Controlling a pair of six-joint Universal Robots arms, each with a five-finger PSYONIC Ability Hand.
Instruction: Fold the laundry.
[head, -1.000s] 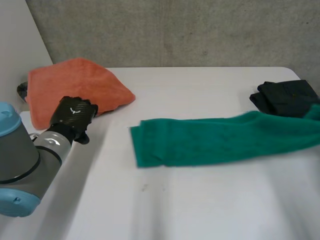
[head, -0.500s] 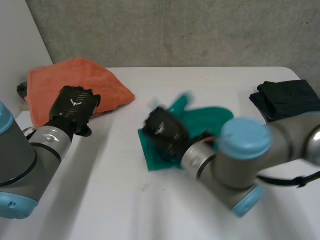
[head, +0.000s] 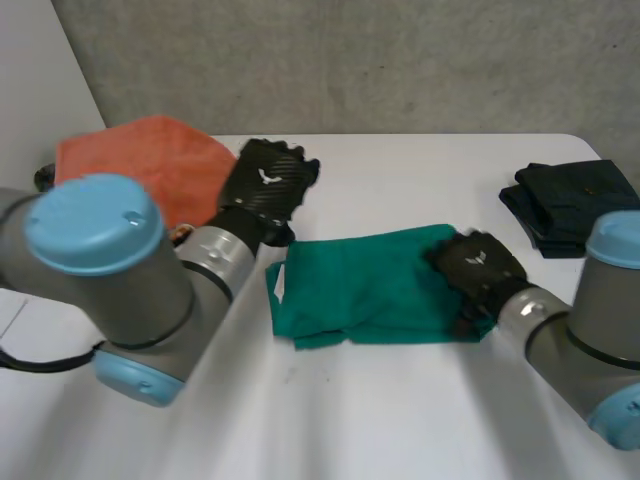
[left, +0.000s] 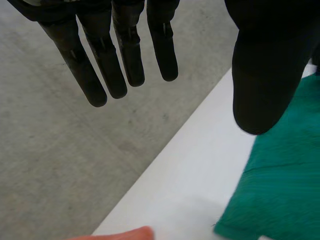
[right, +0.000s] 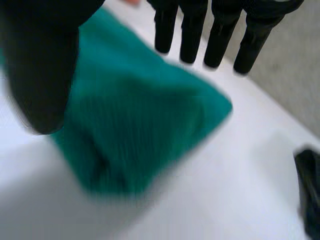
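Head view: R hand sitting over right end of green towel, fingers straight, apart, gripping nothing. Towel lying mid table. L hand hovering past towel's left corner, fingers spread, empty. Orange towel, dark cloth lying at far corners.

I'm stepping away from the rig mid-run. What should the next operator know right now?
Left hand: open and empty, over the table between the orange towel and the green towel.
Right hand: open, fingers straight, at the green towel's end nearest the dark cloth, gripping nothing.
Done: the green towel looks folded over once, with uneven edges. The dark cloth sits folded near the table's far right edge.
Left: probably another fold and a tidy on the green towel. The orange towel lies loosely bunched.
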